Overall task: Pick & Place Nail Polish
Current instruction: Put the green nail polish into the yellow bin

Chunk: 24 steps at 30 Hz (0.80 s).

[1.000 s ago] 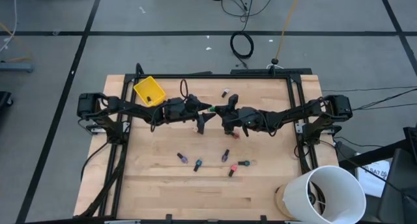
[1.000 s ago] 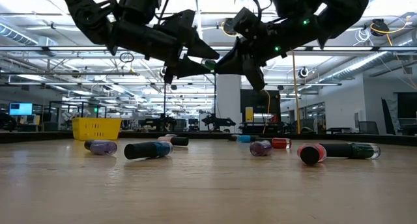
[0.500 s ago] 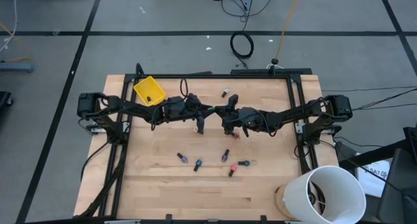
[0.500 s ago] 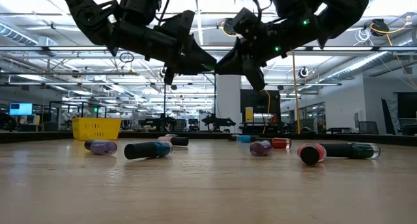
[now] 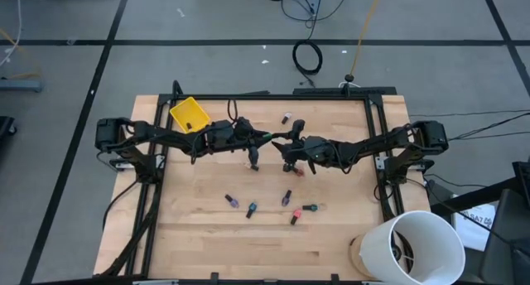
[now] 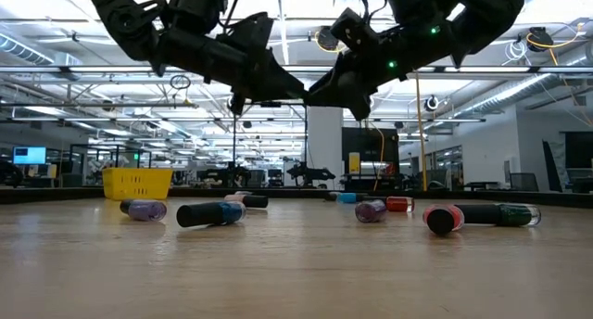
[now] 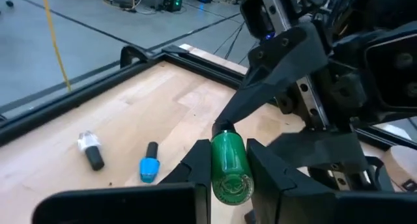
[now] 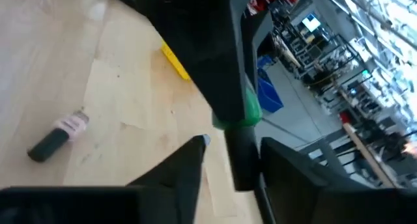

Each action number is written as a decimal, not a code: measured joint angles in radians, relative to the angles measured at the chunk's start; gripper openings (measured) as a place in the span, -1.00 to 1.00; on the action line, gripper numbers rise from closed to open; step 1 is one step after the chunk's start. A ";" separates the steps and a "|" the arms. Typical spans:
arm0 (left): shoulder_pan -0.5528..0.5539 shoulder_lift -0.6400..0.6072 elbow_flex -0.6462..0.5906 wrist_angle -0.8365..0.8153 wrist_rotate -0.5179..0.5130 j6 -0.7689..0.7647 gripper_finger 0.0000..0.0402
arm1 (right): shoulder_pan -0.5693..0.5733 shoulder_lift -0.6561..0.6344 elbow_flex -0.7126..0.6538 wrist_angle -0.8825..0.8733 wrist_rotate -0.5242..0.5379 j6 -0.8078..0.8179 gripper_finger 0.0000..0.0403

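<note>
No readable text.
The embossed mark on the green nail polish bottle (image 7: 229, 168) is not legible.

A green nail polish bottle (image 7: 229, 165) is held above the table's middle, its dark cap (image 8: 242, 160) pointing away from the body. A blue bottle (image 7: 149, 167) and a pale, dark-capped one (image 7: 89, 148) are seen lying on their sides on the wood. Five further bottles (image 5: 249, 210), among them purple, blue and pink, are scattered flat toward the table's near edge.
</note>
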 joint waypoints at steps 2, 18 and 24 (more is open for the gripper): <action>0.005 -0.028 -0.001 -0.036 -0.012 0.018 -0.75 | 0.000 0.000 0.000 -0.005 0.002 0.020 -0.10; -0.041 -0.304 0.000 -0.685 -0.707 0.113 -0.75 | -0.074 -0.111 -0.055 -0.060 -0.091 0.224 0.19; -0.046 -0.325 0.000 -1.045 -0.946 -0.082 -0.75 | -0.137 -0.162 -0.097 -0.056 -0.188 0.301 0.16</action>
